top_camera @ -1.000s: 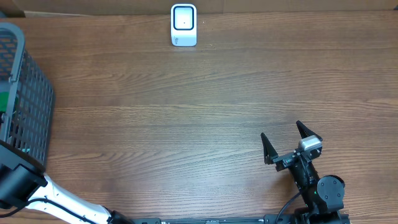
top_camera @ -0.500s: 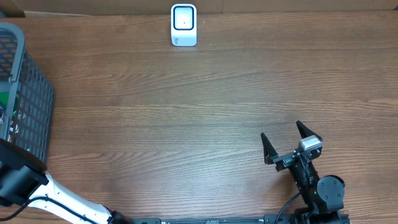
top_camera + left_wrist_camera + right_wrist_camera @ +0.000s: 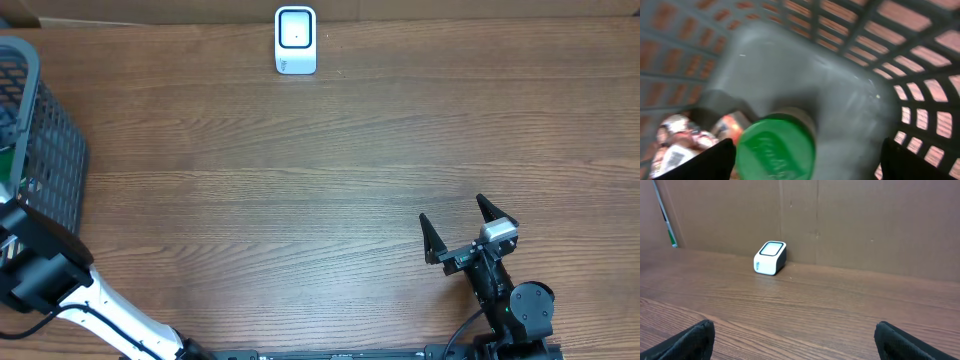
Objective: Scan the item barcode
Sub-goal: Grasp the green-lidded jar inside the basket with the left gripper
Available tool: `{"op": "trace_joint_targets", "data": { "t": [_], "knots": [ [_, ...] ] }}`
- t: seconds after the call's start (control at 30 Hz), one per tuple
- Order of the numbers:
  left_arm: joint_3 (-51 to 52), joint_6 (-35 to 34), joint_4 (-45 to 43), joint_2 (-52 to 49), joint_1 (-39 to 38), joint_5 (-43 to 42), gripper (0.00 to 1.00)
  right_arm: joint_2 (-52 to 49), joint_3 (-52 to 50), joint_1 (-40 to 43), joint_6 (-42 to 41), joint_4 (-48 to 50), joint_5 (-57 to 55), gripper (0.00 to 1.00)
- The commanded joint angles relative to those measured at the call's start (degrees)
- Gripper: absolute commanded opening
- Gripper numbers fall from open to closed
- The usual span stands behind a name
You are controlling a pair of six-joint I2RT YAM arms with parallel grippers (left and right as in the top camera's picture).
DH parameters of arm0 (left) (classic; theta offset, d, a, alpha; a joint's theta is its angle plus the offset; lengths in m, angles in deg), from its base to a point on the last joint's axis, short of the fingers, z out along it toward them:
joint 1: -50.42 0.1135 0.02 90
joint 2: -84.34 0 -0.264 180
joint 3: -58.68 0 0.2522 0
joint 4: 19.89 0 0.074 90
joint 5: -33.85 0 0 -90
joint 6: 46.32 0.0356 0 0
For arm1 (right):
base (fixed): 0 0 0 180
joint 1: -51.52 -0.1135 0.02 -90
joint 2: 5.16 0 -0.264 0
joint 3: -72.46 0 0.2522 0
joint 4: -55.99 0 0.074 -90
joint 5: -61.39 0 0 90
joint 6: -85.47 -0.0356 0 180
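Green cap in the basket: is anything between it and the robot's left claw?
Nothing visible is. The left gripper hangs open right over the green cap inside the basket, a finger at each side. Colourful packets lie beside the cap, not over it.

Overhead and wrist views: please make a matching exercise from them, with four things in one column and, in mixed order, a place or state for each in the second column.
Column 1
1. scanner
2. basket
3. green cap
4. right gripper

Column 2
a. inside the basket
b. fingers open, holding nothing, at the near edge of the table
c. white, at the far edge of the table
d. grey mesh, at the left edge of the table

Pairs: 1-c, 2-d, 3-a, 4-b
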Motion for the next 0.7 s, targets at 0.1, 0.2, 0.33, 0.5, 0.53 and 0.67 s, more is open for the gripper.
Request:
{"op": "trace_joint_targets", "data": {
  "t": [0.1,0.2,0.33,0.5,0.53,0.67],
  "knots": [
    [1.62,1.46,-1.66,-1.31,1.42,-0.02,0.91,0.57,-0.61,-0.20,-0.22,0.31,0.28,1.00],
    [2.40,1.27,-2.12,-1.36,2.01,-0.07,0.98,0.57,-0.61,-0.20,-0.24,0.33,0.28,1.00],
    [4.28,1.27,-3.34,-1.84,2.40,-0.22,1.00,0.57,-0.61,-0.20,-0.24,0.31,0.28,1.00],
    [5.46,-0.15,-3.06,-3.63,2.43,-0.13,0.86,0.57,-0.61,-0.20,-0.24,0.33,0.28,1.00],
    [5.46,-0.28,-3.06,-3.67,2.45,-0.15,0.82,0.57,-0.61,-0.20,-0.24,0.33,0.28,1.00],
    [5.44,-2.69,-3.50,-3.72,2.58,-0.07,0.72,0.57,-0.61,-0.20,-0.24,0.31,0.28,1.00]
  ]
}}
